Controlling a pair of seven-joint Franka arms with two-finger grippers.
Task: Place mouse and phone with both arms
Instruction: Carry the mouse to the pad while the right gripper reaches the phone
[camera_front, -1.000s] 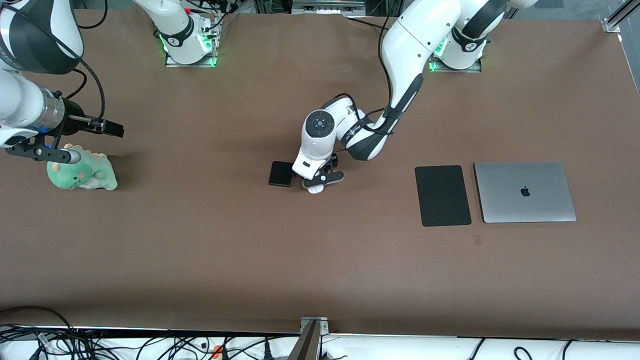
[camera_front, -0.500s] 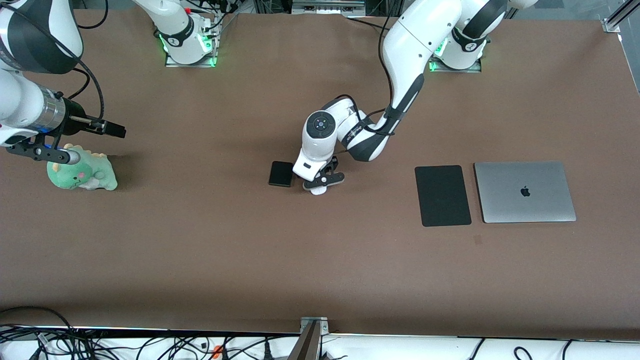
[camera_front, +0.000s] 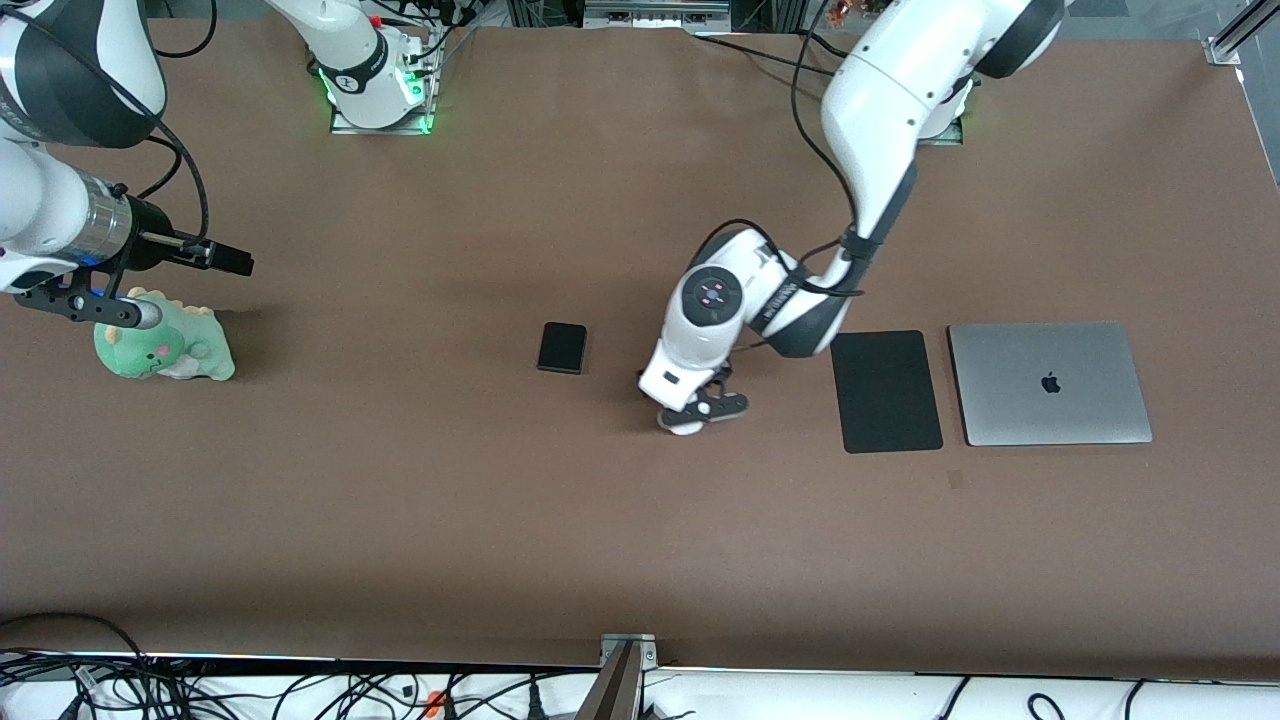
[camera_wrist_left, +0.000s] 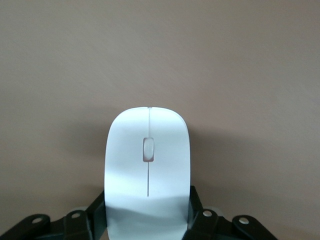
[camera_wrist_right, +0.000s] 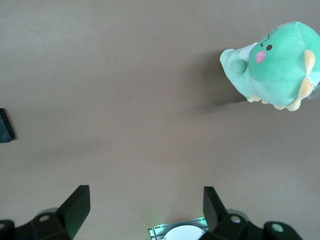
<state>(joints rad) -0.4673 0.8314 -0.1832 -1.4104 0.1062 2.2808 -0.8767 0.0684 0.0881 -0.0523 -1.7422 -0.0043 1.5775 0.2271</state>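
Observation:
My left gripper (camera_front: 692, 412) is shut on the white mouse (camera_front: 685, 428) and holds it over the brown table between the phone and the mouse pad. In the left wrist view the mouse (camera_wrist_left: 148, 165) sits between the black fingers (camera_wrist_left: 200, 220), its line and wheel facing the camera. The black phone (camera_front: 562, 347) lies flat on the table, apart from the gripper; its corner shows in the right wrist view (camera_wrist_right: 5, 126). My right gripper (camera_front: 222, 259) is open and empty, up in the air beside the green plush; it also shows in the right wrist view (camera_wrist_right: 145, 197).
A flat black mouse pad (camera_front: 885, 390) lies beside a closed silver laptop (camera_front: 1048, 383) toward the left arm's end. A green plush dinosaur (camera_front: 165, 345) sits toward the right arm's end and shows in the right wrist view (camera_wrist_right: 275, 65).
My left arm has carried the mouse away from beside the phone toward the mouse pad. The phone has stayed in place. The right arm has not moved.

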